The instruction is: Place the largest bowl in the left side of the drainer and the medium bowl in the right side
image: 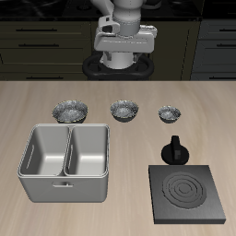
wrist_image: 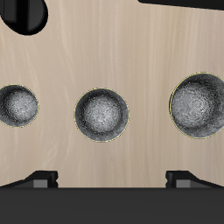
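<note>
Three shiny grey speckled bowls stand in a row across the middle of the table. The largest bowl (image: 69, 112) (wrist_image: 199, 105) is at one end, the medium bowl (image: 123, 110) (wrist_image: 101, 114) in the middle, and the smallest bowl (image: 168, 113) (wrist_image: 17, 105) at the other end. The drainer (image: 63, 190), a light grey tub with two compartments, stands nearer the front edge, just in front of the largest bowl. Both compartments are empty. My gripper (image: 124, 41) (wrist_image: 114, 179) hangs high above the back of the table, behind the medium bowl. It is open and empty.
A black square stove plate (image: 189, 194) with ring marks lies near the front edge, in front of the smallest bowl. A small black knob-like object (image: 175, 150) stands at its back edge. Dark cabinets run behind the table.
</note>
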Controlling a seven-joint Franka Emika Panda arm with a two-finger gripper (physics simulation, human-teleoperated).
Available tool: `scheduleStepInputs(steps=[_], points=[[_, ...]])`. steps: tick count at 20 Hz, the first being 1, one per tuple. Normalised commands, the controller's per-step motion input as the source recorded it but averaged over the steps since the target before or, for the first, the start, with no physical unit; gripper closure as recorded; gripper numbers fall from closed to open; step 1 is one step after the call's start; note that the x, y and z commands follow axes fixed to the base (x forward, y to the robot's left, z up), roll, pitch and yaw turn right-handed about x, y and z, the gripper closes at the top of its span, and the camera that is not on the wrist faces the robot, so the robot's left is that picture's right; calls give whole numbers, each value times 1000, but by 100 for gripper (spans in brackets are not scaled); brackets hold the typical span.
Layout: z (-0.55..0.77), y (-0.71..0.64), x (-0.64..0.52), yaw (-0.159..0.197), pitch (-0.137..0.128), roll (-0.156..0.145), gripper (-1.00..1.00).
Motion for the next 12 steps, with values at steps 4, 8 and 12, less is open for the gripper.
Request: scheduleStepInputs(steps=[4,8,12], points=[[64,-476,123,36,-16,87,-100],[52,-639,273,75,-51,-28,-100],[-110,-691,296,-91,66,-76,-100]])
